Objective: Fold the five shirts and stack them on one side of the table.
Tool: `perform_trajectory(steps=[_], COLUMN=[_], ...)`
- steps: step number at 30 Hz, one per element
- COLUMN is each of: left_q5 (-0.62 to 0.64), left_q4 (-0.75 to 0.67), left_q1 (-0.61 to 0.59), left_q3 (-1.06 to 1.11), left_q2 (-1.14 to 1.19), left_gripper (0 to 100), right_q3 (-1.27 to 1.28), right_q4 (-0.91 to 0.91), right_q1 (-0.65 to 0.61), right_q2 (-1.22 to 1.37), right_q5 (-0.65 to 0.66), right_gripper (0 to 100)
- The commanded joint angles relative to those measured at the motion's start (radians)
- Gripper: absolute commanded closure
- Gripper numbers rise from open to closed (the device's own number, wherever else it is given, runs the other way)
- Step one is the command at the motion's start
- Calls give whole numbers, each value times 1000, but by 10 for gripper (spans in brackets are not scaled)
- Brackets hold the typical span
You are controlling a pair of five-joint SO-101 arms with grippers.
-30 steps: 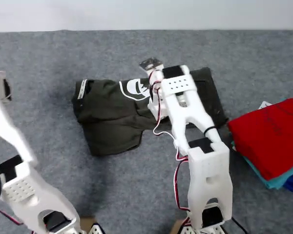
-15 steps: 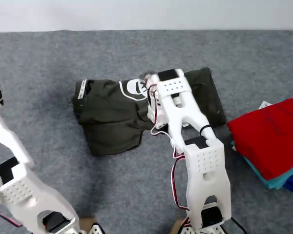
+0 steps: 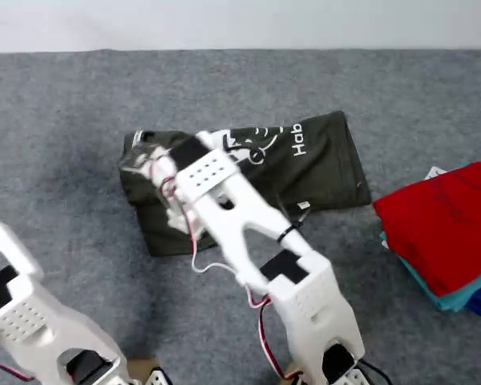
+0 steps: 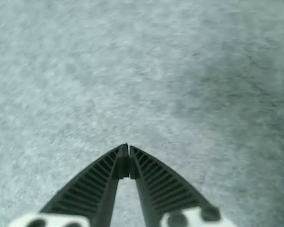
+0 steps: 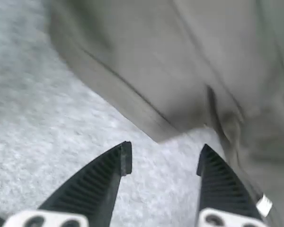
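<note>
— Where's your olive shirt?
— Mid-table, rumpled, with the folded stack close beside it. Your right gripper hangs at the shirt's edge, fingers spread. Your left gripper is pressed together over bare table.

Overhead camera looks down; wrist cameras hug table.

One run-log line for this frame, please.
left gripper: shut, over table | right gripper: open, at dark green shirt edge | folded stack: at table's right side
</note>
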Motion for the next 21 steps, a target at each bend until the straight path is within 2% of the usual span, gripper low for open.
perform_trajectory(steps=[1, 8, 12, 16, 18, 21], left_q5=[5, -37, -38, -38, -38, -38], left_q4=[-15, -12, -12, -12, -12, -15], left_q1=[-54, -87, -98, -120, -126, -124], left_q3=[-4, -4, -4, -4, -2, 8], left_q2=[-58, -58, -58, -58, -58, -58], left_gripper=[994, 994, 994, 994, 994, 994], right_q3=[-44, -48, -49, -49, -49, -49], right_q4=[-64, -165, -211, -213, -214, -216], right_q1=[-62, -139, -124, -102, -97, -101], right_q2=[18, 143, 206, 252, 259, 248], right_q5=[54, 64, 68, 126, 133, 187], right_gripper=[754, 754, 757, 761, 801, 922])
